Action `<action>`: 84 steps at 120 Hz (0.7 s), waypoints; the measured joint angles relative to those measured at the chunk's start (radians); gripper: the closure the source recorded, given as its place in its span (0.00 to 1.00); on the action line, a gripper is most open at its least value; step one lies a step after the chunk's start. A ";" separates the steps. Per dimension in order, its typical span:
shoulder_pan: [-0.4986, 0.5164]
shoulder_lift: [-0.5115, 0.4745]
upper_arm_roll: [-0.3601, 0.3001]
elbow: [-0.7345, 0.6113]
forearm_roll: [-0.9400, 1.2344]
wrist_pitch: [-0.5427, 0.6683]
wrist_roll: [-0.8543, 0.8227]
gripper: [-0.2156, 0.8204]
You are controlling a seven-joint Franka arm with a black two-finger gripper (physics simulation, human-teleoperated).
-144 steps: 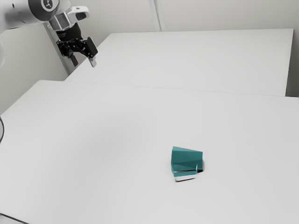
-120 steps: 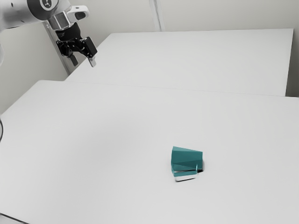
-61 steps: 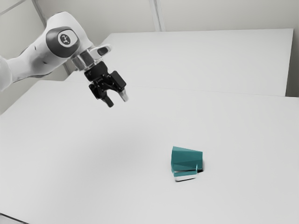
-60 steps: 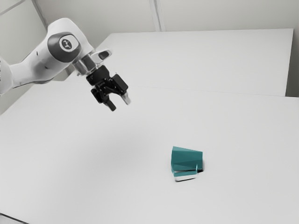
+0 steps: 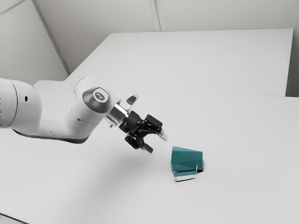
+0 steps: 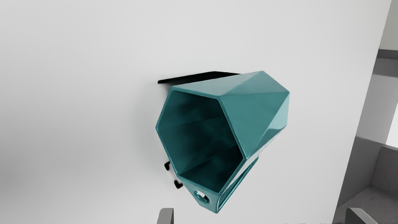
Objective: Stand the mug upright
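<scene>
Exterior view: the faceted teal mug (image 5: 188, 159) lies on its side on the smooth white table (image 5: 247, 140), at four o'clock from the black two-finger gripper (image 5: 155, 142); the round badge (image 5: 99, 96) on the white arm (image 5: 77, 119) is illegible. Wrist view: the grey fingers (image 6: 166, 217) stand wide apart, gripping nothing; the mug's mouth faces the camera.

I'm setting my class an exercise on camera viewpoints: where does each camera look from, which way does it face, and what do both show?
Exterior view: beside the arm, looking down across the table at the teal mug; the arm reaches in from the exterior view's left, ending in the open claw.
Wrist view: on the arm, just behind the claw, facing past its two fingertips toward the mug's open mouth.
Shared: the mug on its side, the table, the fingertips.
</scene>
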 joint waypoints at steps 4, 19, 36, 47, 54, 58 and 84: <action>-0.017 0.005 -0.005 -0.003 -0.012 0.014 0.002 0.21; -0.069 0.059 -0.013 0.004 -0.078 0.052 0.013 0.21; 0.005 0.124 -0.018 0.017 -0.161 0.075 0.043 0.21; -0.005 0.134 -0.025 0.019 -0.191 0.086 0.059 0.21; -0.012 0.136 -0.031 0.019 -0.202 0.091 0.068 0.21; -0.011 0.137 -0.037 0.018 -0.211 0.094 0.073 0.21; -0.019 0.157 -0.085 0.021 -0.301 0.109 0.100 0.21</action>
